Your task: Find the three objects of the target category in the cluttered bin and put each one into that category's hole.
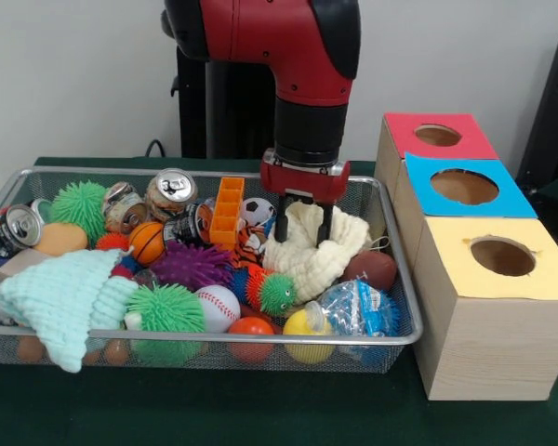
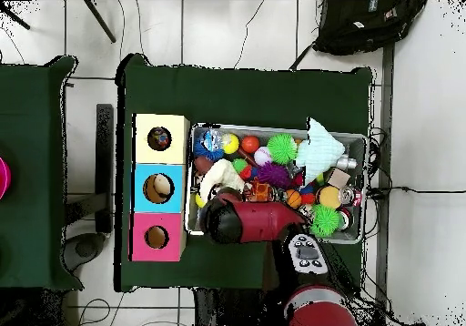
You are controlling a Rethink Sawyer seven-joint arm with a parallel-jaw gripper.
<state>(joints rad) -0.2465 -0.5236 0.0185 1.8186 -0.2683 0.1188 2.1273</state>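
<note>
The cluttered bin (image 1: 214,341) of silver wire mesh sits on the green table, full of balls, cans and cloths; it also shows in the overhead view (image 2: 273,127). My gripper (image 1: 306,219) reaches down into the bin's right part. Its fingers (image 1: 288,206) stand on either side of a bunched cream cloth (image 1: 316,253). In the overhead view the red arm (image 2: 250,220) covers the gripper, and the cream cloth (image 2: 221,175) shows beside it. The yellow-surround hole (image 1: 502,255) tops the nearest wooden box, right of the bin; it also shows in the overhead view (image 2: 159,139).
The blue-surround hole (image 1: 463,187) and the red-surround hole (image 1: 437,136) stand behind the yellow one. In the bin lie a mint knitted cloth (image 1: 65,297), crushed cans (image 1: 171,190), green spiky balls (image 1: 165,311), a baseball (image 1: 218,307) and an orange block (image 1: 227,212).
</note>
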